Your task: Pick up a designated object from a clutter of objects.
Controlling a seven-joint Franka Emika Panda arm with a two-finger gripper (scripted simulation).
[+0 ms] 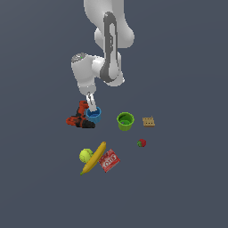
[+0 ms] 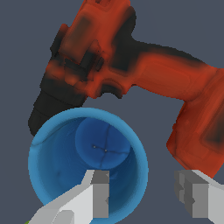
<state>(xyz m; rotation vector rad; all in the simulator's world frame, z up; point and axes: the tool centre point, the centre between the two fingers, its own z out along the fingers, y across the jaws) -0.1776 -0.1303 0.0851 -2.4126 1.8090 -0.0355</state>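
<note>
- Blue cup (image 1: 94,115) is my target; in the exterior view it stands upright at about 9 o'clock from the green cup (image 1: 125,120), apart from it, and close against the drill (image 1: 80,117).
- My gripper (image 2: 144,197) is open, nothing held. In the wrist view one finger (image 2: 99,192) hangs inside the cup's mouth and the other sits outside the rim, so the jaws straddle one wall.
- That is the grasp I want: pinch the wall, not the whole cup, which looks too wide for the jaws.
- I judge the step in hand to be the final descent and closing. I would go down only until the pads overlap the wall well below the rim, stopping short of the cup floor.
- The outer finger stands in the gap between cup and drill; I would hold it off the drill's red body so it does not shove it into the cup.
- Close gently and evenly; a tapered wall may slip upward if squeezed hard.
- Lift straight up, clear of the drill.
- Banana (image 1: 94,157), ball (image 1: 85,155), packet (image 1: 108,160), strawberry (image 1: 141,143) and block (image 1: 148,121) lie well apart and pose no hindrance.
</note>
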